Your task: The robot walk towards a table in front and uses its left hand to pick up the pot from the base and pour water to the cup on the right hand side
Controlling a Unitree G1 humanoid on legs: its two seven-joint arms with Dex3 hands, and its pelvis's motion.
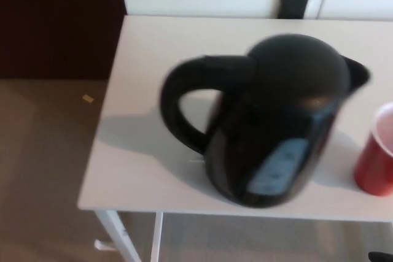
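Pot [270,121]: black kettle, upright on white table [153,47], handle pointing left, spout right, blue level window on its side; picture blurred. Red cup [377,161]: just right of pot, at picture edge. Robot hands: only a tip of the right in view, state cannot be told

Blurred black pot [270,121] on white table [141,151], red cup [376,161] apparently just beside.

Black pot [270,121] stands upright, handle left; red cup [376,159] near its right.
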